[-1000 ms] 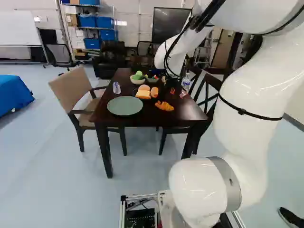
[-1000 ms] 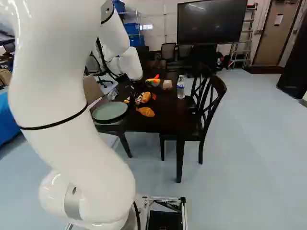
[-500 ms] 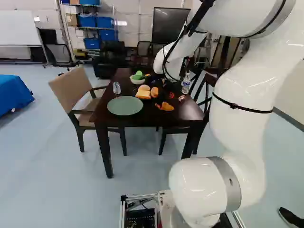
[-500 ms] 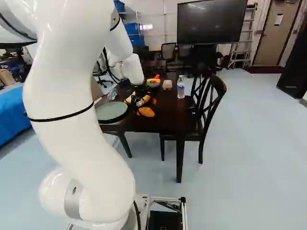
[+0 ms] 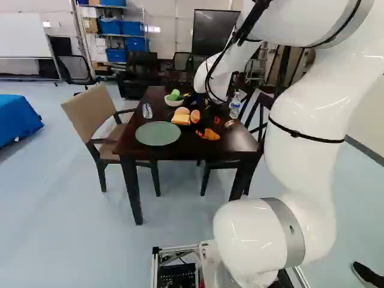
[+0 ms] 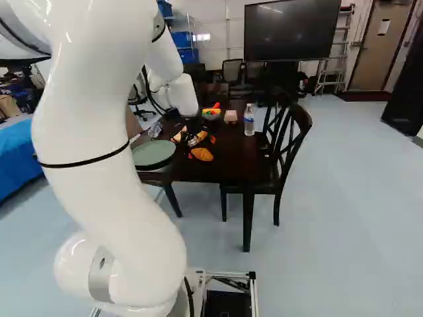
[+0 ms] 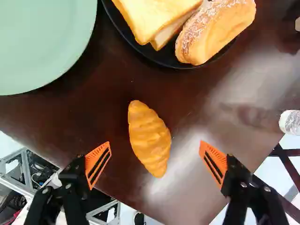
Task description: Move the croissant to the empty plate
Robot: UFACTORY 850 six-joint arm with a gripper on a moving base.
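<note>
White and jointed, our arm (image 5: 309,120) fills the right of the left base view, and its black two-fingered gripper (image 5: 207,126) hangs over the dark brown wooden table (image 5: 132,146) near the centre. There we see the golden-orange croissant (image 5: 210,135) on the tabletop, to the right of the round pale green plate (image 5: 158,134). A white bowl with green things (image 5: 174,101) sits above centre, and a beige-backed chair (image 5: 89,111) stands at centre left.

In the right base view our arm takes up the left side. The green plate lies left of centre, with the croissant near the middle of the frame, and a clear plastic bottle (image 6: 249,121) stands upright at upper centre right.

In the wrist view our gripper (image 7: 155,144) has its fingers spread wide, with orange pads (image 7: 97,164) facing each other. The croissant lies on the table between them, touching neither. Ahead of it is a black plate (image 7: 145,50) holding yellow sliced bread (image 7: 150,16) and a sugar-dusted brown roll (image 7: 215,30); the green plate is beside that black one.
</note>
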